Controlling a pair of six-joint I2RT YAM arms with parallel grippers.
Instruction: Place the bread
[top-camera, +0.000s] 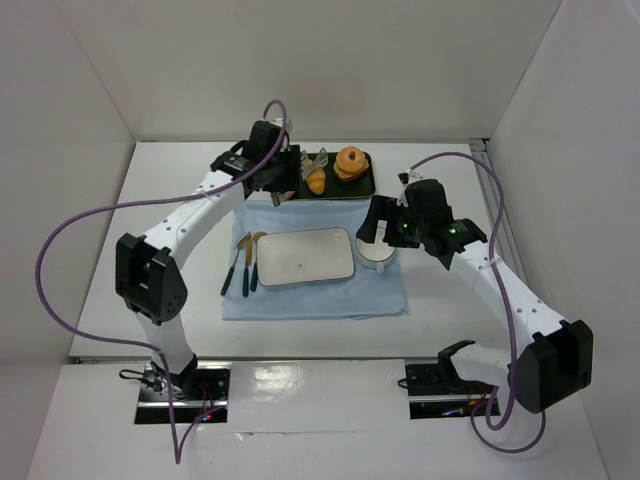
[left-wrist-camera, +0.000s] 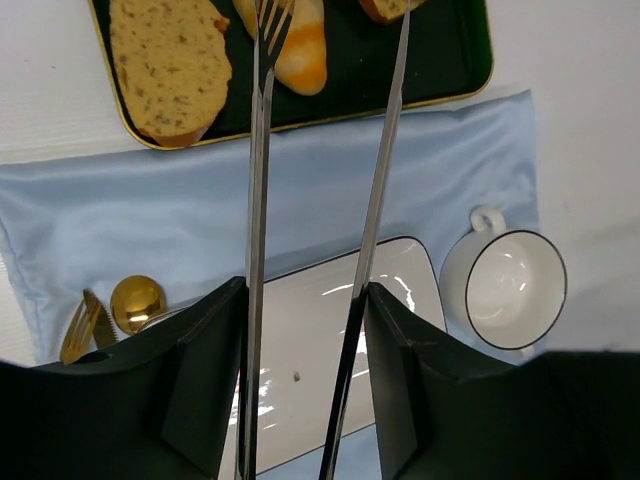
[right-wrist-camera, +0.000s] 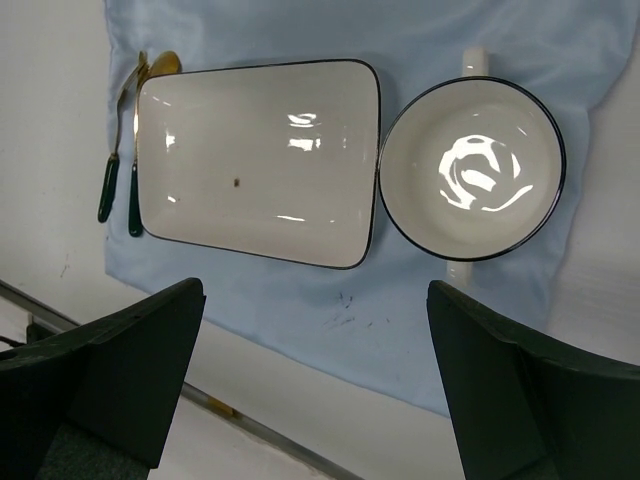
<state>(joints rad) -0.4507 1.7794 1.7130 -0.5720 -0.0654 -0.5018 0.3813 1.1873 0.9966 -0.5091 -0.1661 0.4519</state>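
Tapered, golden-orange bread (left-wrist-camera: 303, 58) lies on the dark, gold-rimmed tray (left-wrist-camera: 445, 55) at twelve o'clock, its far end cut off. The left gripper (left-wrist-camera: 305, 345) pinches thin steel tongs (left-wrist-camera: 380, 185). The right gripper (right-wrist-camera: 315, 375) hangs spread over a glossy white cup (right-wrist-camera: 260, 110).

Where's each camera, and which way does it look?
Top: high behind, looking down on the light blue cloth; left arm, right arm show.
Left wrist: looks past the left tool, along silver metal tongs, to the golden-orange ridged roll.
Right wrist: looks down past the open right tool at the white rectangular plate.
Wrist views share that plate.
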